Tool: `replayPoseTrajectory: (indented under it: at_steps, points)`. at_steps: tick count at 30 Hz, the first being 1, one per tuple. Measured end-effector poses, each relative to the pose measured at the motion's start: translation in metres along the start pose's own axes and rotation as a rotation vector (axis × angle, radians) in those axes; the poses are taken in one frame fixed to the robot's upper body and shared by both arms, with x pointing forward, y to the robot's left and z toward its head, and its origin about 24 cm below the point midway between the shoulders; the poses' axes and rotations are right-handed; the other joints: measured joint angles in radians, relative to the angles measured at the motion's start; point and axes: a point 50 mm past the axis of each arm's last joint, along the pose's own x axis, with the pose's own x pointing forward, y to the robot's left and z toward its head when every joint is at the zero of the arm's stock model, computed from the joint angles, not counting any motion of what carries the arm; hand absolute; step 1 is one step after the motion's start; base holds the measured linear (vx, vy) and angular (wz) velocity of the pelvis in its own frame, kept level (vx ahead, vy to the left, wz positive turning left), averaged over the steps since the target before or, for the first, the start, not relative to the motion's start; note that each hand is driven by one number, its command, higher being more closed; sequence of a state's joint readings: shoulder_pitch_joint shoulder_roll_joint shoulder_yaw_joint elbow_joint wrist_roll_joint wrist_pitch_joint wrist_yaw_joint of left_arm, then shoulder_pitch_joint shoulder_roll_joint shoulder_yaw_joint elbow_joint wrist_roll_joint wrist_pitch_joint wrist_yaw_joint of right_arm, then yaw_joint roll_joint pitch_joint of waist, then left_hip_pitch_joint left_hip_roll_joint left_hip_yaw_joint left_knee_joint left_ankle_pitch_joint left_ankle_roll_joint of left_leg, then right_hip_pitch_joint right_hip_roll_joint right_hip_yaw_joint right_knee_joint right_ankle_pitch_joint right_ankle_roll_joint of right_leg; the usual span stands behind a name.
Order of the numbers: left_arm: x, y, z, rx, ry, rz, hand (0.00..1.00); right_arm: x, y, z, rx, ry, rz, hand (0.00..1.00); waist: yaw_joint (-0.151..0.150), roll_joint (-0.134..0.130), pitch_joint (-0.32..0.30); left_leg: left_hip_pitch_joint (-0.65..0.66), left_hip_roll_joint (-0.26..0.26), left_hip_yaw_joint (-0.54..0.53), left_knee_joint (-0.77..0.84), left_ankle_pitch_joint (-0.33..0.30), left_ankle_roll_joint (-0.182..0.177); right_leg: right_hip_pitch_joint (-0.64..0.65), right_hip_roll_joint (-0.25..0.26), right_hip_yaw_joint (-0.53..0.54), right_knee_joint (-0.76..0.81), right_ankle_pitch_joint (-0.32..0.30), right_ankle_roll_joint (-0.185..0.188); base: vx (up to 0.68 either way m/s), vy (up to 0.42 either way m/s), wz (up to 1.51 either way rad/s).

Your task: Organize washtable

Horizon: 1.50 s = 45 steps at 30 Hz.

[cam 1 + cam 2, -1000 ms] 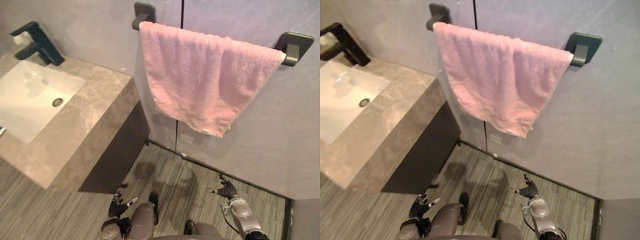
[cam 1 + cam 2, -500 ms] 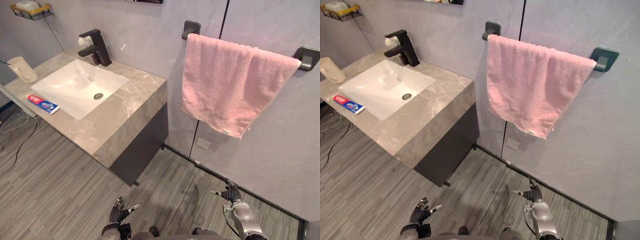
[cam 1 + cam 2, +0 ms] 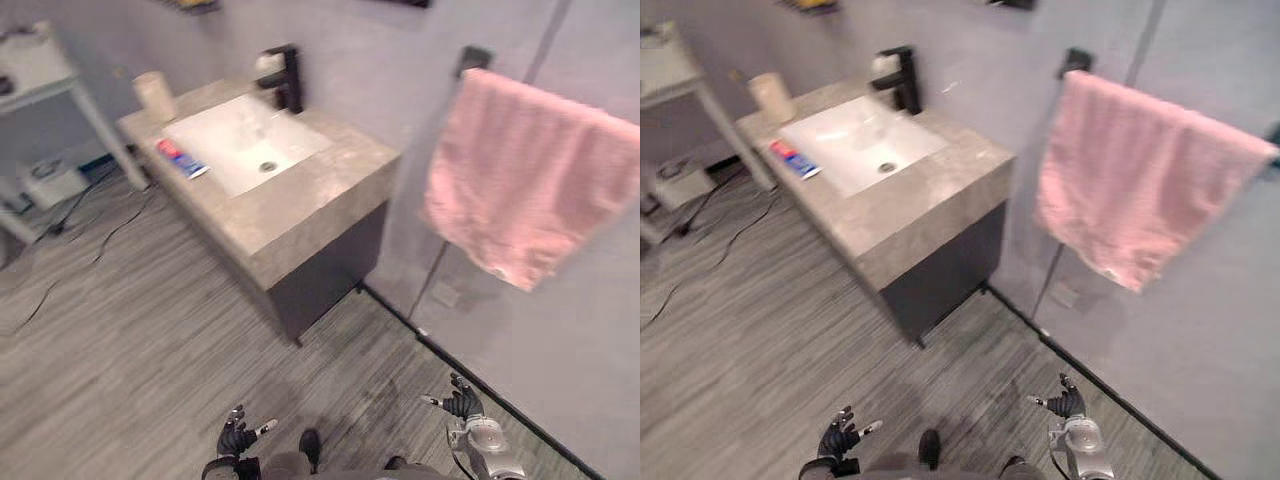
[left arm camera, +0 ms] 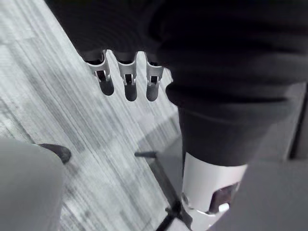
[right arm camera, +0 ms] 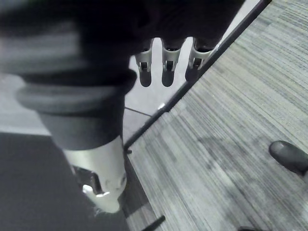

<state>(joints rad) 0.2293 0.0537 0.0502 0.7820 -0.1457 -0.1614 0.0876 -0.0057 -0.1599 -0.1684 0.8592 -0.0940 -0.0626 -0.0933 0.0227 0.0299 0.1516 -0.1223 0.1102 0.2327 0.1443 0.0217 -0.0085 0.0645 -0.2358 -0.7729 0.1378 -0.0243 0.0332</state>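
Observation:
The stone washtable [image 3: 300, 195] with a white sink [image 3: 245, 140] stands at the upper middle. A black tap [image 3: 283, 78] rises behind the sink. A toothpaste tube [image 3: 181, 158] lies on the counter left of the sink, and a pale cup [image 3: 152, 95] stands at the far left corner. My left hand [image 3: 237, 437] hangs low over the floor, open and holding nothing. My right hand [image 3: 462, 404] also hangs low at the lower right, open and holding nothing. Both are far from the washtable.
A pink towel [image 3: 520, 190] hangs on a wall rail at the right. A white side table [image 3: 45, 75] stands at the far left, with cables on the floor [image 3: 90, 230] beneath it. Grey striped floor [image 3: 150, 350] lies between me and the washtable.
The camera has swung left and back: the washtable and towel have shifted right in the picture and the side table has come into view. Both hands stay low and open.

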Motion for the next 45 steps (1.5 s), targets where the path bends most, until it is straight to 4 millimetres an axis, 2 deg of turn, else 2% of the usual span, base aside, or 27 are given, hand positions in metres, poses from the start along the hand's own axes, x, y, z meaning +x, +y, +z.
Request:
replayPoseTrajectory:
  at_steps: [1,3,5,6,8,9,11,12,13,15,17,19,20,24,25,27,31,33,34,35,36,37,39,41,43,44,45]
  points:
    - [-0.001,0.001,-0.002,-0.001,0.004,0.002,0.00,0.003,-0.006,0.008,-0.008,-0.023,-0.013,0.00,-0.009,0.002,-0.001,0.013,0.052,0.092,0.046,0.000,0.000,0.010,-0.060,-0.039,0.054,-0.009,0.019,0.02,0.152,0.97]
    - [-0.001,-0.001,0.000,-0.006,-0.006,0.000,0.00,0.004,-0.013,0.009,-0.019,-0.029,-0.028,0.00,-0.010,0.011,-0.005,0.034,0.117,0.190,0.052,-0.034,-0.003,0.021,-0.107,-0.079,0.099,-0.012,0.044,0.01,0.190,0.92]
    - [0.001,0.004,0.007,-0.027,-0.030,0.023,0.00,0.005,-0.016,0.012,-0.006,-0.031,-0.040,0.00,-0.006,-0.024,-0.008,0.030,0.084,0.374,0.051,-0.065,-0.008,0.028,-0.194,-0.136,0.107,0.026,0.091,-0.02,0.335,0.82]
    - [0.002,0.006,0.008,-0.031,-0.031,0.032,0.00,0.005,-0.012,0.013,-0.002,-0.033,-0.028,0.00,-0.006,-0.036,-0.005,0.033,0.068,0.387,0.043,-0.067,-0.004,0.036,-0.205,-0.150,0.087,0.037,0.098,0.02,0.349,0.60]
    - [0.002,0.014,0.008,-0.037,-0.031,0.057,0.00,0.003,0.003,0.008,0.016,-0.018,0.007,0.00,0.001,-0.053,-0.009,-0.012,0.028,0.342,0.084,-0.092,0.029,0.059,-0.219,-0.198,0.030,0.079,0.067,0.02,0.354,0.77]
    - [0.003,0.015,0.011,-0.014,-0.039,0.054,0.00,0.002,0.007,0.002,0.013,0.006,0.020,0.00,0.006,-0.051,-0.008,-0.060,0.023,0.301,0.160,-0.135,0.046,0.080,-0.230,-0.224,0.030,0.096,0.057,0.00,0.301,0.91]
    - [0.003,0.015,0.015,0.005,-0.058,0.048,0.00,-0.001,0.011,-0.010,0.004,0.050,0.034,0.00,0.029,-0.050,-0.007,-0.104,0.009,0.248,0.256,-0.190,0.068,0.097,-0.256,-0.223,0.073,0.087,0.043,0.02,0.274,0.90]
    - [0.003,0.015,0.016,0.015,-0.057,0.041,0.00,-0.003,0.014,-0.014,-0.006,0.063,0.047,0.00,0.045,-0.053,-0.003,-0.115,-0.016,0.210,0.284,-0.211,0.089,0.085,-0.271,-0.130,0.122,0.030,-0.044,0.02,0.267,0.95]
    - [0.004,0.016,0.016,0.023,-0.058,0.035,0.00,-0.004,0.016,-0.016,-0.011,0.070,0.055,0.00,0.044,-0.058,-0.001,-0.115,-0.036,0.186,0.286,-0.218,0.095,0.078,-0.272,-0.049,0.150,-0.021,-0.080,0.03,0.223,1.28]
    - [0.005,0.020,0.022,0.060,-0.076,0.031,0.00,-0.006,0.022,-0.018,-0.019,0.073,0.081,0.00,0.045,-0.087,0.019,-0.104,-0.116,0.097,0.274,-0.233,0.120,0.001,-0.196,0.303,0.305,-0.200,-0.050,0.06,0.135,1.32]
    - [0.003,0.026,0.018,0.080,-0.056,0.042,0.00,-0.006,0.025,-0.018,-0.015,0.073,0.099,0.00,0.045,-0.092,0.031,-0.071,-0.157,0.038,0.247,-0.235,0.125,-0.037,-0.160,0.391,0.420,-0.252,-0.026,0.09,0.064,0.99]
    - [0.001,0.030,0.016,0.085,-0.050,0.051,0.00,-0.007,0.031,-0.017,0.002,0.068,0.112,0.00,0.044,-0.098,0.045,-0.035,-0.174,-0.013,0.214,-0.236,0.126,-0.090,-0.120,0.386,0.481,-0.284,0.004,0.10,0.017,0.77]
    - [0.000,0.033,0.014,0.091,-0.045,0.055,0.00,-0.008,0.035,-0.018,0.007,0.070,0.120,0.00,0.043,-0.098,0.054,-0.023,-0.175,-0.045,0.202,-0.236,0.126,-0.137,-0.076,0.379,0.489,-0.293,0.010,0.08,-0.025,0.57]
    - [0.000,0.030,0.013,0.095,-0.043,0.042,0.00,-0.010,0.037,-0.021,0.025,0.084,0.124,0.00,0.041,-0.099,0.091,0.009,-0.171,-0.110,0.196,-0.236,0.126,-0.254,0.002,0.385,0.369,-0.278,0.039,0.14,-0.075,0.71]
    - [-0.001,0.027,0.012,0.102,-0.040,0.032,0.00,-0.009,0.037,-0.019,0.033,0.078,0.123,0.00,0.041,-0.091,0.097,0.024,-0.152,-0.138,0.190,-0.237,0.122,-0.290,0.036,0.389,0.244,-0.196,0.043,0.23,-0.113,0.47]
    - [0.000,0.028,0.013,0.106,-0.042,0.032,0.00,-0.009,0.038,-0.019,0.039,0.079,0.123,0.00,0.042,-0.095,0.097,0.031,-0.149,-0.149,0.172,-0.244,0.109,-0.300,0.047,0.398,0.161,-0.145,0.051,0.20,-0.110,0.37]
    - [-0.001,0.030,0.012,0.112,-0.041,0.036,0.00,-0.014,0.037,-0.021,0.053,0.063,0.116,0.00,0.039,-0.106,0.084,0.049,-0.135,-0.182,0.216,-0.315,0.052,-0.345,0.047,0.435,0.229,-0.107,-0.001,0.31,-0.196,0.36]
    - [-0.005,0.028,0.005,0.097,-0.022,0.035,0.00,-0.019,0.039,-0.023,0.060,0.052,0.122,0.00,0.038,-0.073,0.069,0.074,-0.038,-0.149,0.346,-0.393,-0.045,-0.291,0.106,0.406,0.252,-0.095,-0.043,0.56,-0.273,-0.05]
    - [-0.006,0.026,0.003,0.087,-0.016,0.035,0.00,-0.020,0.040,-0.021,0.066,0.039,0.123,0.00,0.037,-0.044,0.069,0.044,0.018,-0.123,0.461,-0.395,-0.056,-0.271,0.147,0.398,0.252,-0.116,-0.073,0.58,-0.245,-0.43]
    - [-0.006,0.020,0.005,0.067,-0.026,0.023,0.00,-0.020,0.042,-0.019,0.073,0.031,0.127,0.00,0.037,-0.021,0.066,-0.006,0.089,-0.082,0.631,-0.350,-0.080,-0.226,0.199,0.408,0.225,-0.131,-0.093,0.54,-0.190,-0.57]
    - [-0.006,0.019,0.008,0.054,-0.041,0.025,0.00,-0.021,0.044,-0.018,0.085,0.023,0.128,0.00,0.041,-0.016,0.066,-0.046,0.127,-0.059,0.747,-0.277,-0.068,-0.186,0.227,0.428,0.200,-0.130,-0.110,0.56,-0.185,-0.67]
    - [-0.006,0.019,0.009,0.050,-0.048,0.029,0.00,-0.021,0.045,-0.017,0.095,0.019,0.127,0.00,0.045,-0.018,0.066,-0.066,0.146,-0.052,0.804,-0.261,-0.071,-0.162,0.239,0.445,0.187,-0.136,-0.120,0.58,-0.149,-0.90]
    - [-0.002,0.020,0.018,0.029,-0.073,0.041,0.00,-0.020,0.044,-0.014,0.115,0.015,0.110,0.00,0.046,-0.039,0.067,-0.104,0.142,-0.028,0.786,-0.325,-0.076,-0.073,0.252,0.519,0.113,-0.141,-0.129,0.52,-0.124,-0.88]
    - [0.002,0.013,0.027,0.013,-0.099,0.029,0.00,-0.018,0.041,-0.014,0.121,0.017,0.100,0.00,0.046,-0.059,0.078,-0.129,0.110,-0.019,0.680,-0.335,-0.063,-0.014,0.244,0.575,0.070,-0.141,-0.129,0.42,-0.023,-0.73]
    - [0.004,0.009,0.031,0.005,-0.111,0.018,0.00,-0.017,0.039,-0.011,0.133,0.013,0.090,0.00,0.047,-0.060,0.078,-0.157,0.078,-0.041,0.593,-0.335,-0.063,0.017,0.230,0.612,0.056,-0.141,-0.129,0.41,0.111,-0.85]
    - [0.005,0.004,0.034,-0.002,-0.122,0.009,0.00,-0.017,0.039,-0.014,0.139,0.021,0.086,0.00,0.047,-0.076,0.088,-0.181,0.025,-0.105,0.424,-0.308,-0.089,0.053,0.208,0.647,0.051,-0.146,-0.120,0.40,0.172,-0.91]
    - [0.005,0.004,0.034,-0.004,-0.122,0.008,0.00,-0.019,0.038,-0.017,0.139,0.030,0.084,0.00,0.047,-0.071,0.085,-0.180,0.008,-0.133,0.352,-0.277,-0.090,0.067,0.205,0.652,0.052,-0.152,-0.096,0.48,0.263,-1.03]
